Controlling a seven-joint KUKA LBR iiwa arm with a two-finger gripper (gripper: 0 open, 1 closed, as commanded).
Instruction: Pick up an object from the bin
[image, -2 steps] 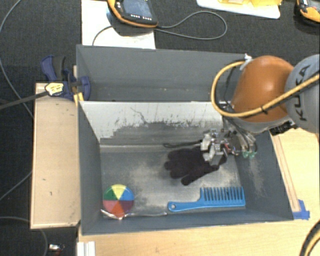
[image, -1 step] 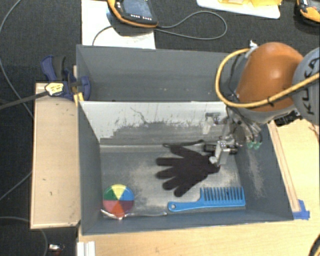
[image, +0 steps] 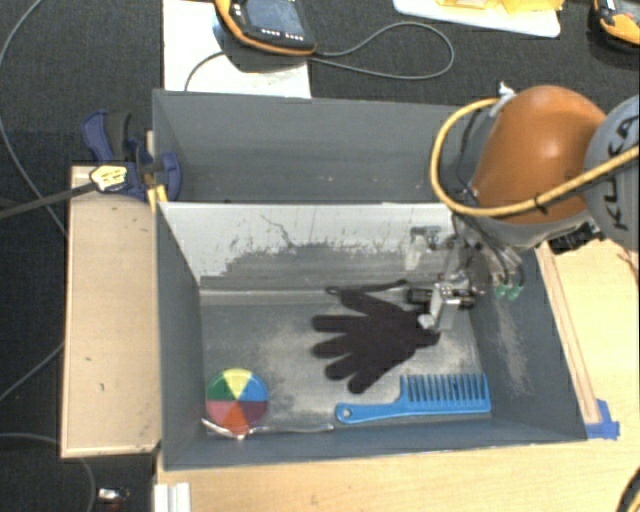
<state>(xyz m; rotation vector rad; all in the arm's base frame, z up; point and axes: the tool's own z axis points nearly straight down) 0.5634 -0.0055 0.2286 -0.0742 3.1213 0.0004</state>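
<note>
Hanging the end effector (image: 437, 312) at the cuff of the glove (image: 372, 342), lying flat mid-floor in the bin (image: 180, 330) just above the comb (image: 430, 396); likely favouring that soft, graspable edge. Spread or pinching: cannot tell.

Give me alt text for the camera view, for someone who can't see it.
The robot's gripper is at the cuff end of a black glove in a grey bin. A blue comb and a multicoloured ball lie along the near wall.
</note>
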